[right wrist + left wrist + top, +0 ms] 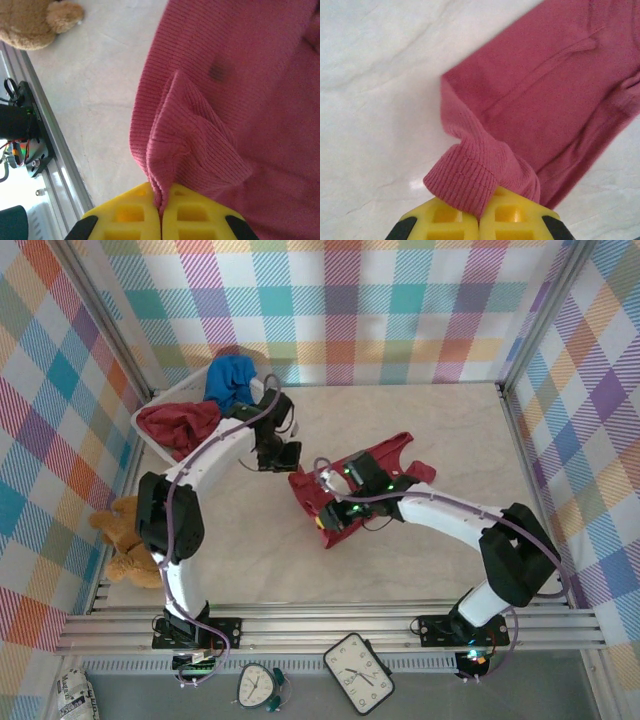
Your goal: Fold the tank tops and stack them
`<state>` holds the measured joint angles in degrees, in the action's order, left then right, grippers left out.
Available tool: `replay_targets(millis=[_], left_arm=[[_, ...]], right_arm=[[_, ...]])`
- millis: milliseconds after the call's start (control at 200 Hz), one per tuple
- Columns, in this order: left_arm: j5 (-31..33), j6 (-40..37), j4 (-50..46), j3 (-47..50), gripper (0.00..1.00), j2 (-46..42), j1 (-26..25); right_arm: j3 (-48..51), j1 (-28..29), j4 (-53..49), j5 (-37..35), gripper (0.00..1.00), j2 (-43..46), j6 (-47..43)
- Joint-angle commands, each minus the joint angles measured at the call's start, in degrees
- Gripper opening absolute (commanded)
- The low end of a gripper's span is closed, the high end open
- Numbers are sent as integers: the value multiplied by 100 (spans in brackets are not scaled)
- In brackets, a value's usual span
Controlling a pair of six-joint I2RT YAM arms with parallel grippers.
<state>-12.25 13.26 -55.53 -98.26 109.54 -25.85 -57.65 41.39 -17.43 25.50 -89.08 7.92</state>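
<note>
**Checked walls, pale desk: both jaws pinching one dark red tank top**

Checked walls (pixel 380 300) in many colours close off a pale desk (pixel 440 430).

A dark red tank top (pixel 395 452) lies rumpled mid-desk, between the two sets of jaws.

- **Left jaws:** pressed together on the top. In the left wrist view the yellow fingers (pixel 445 222) meet on a ribbed edge of it (pixel 560 75), bunched into a small roll right at the tips. The rest of the cloth lies flat on the desk ahead of these jaws and off to their right.
- **Right jaws:** also pressed together on the same top. In the right wrist view the yellow fingers (pixel 197 212) pinch a raised fold of it (pixel 250 75), which rises as a little ridge from the tips. Cloth covers the area ahead and to the right, with bare desk to the left.
- **From above:** the left arm (pixel 215 445) reaches the top's far left edge and the right arm (pixel 440 508) its near left corner. The two sets of jaws are near each other but apart.

A white basket (pixel 150 418) sits behind and to the left of the left jaws. It holds a second dark red top (pixel 178 425) and a blue top (pixel 230 378), both crumpled.

A teddy bear (pixel 125 540) lies at the desk's left edge, well apart from both jaws. It also shows far ahead-left of the right jaws (pixel 35 20).

Two clocks (pixel 358 672) lie below the arm bases.
</note>
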Motion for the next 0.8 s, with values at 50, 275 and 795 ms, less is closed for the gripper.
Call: replay_targets(millis=[50, 275, 795], left_arm=[[-265, 133, -192, -1020, 2, 815, -264], [-307, 198, -340, -2365, 3, 1875, -386], [-925, 370, 252, -3954, 7, 3391, -404]], right_arm=[[139, -674, -507, 817, 6, 198, -317], [83, -1528, -733, 942, 7, -61, -694], [-219, -2658, -777, 880, 7, -957, -1139]])
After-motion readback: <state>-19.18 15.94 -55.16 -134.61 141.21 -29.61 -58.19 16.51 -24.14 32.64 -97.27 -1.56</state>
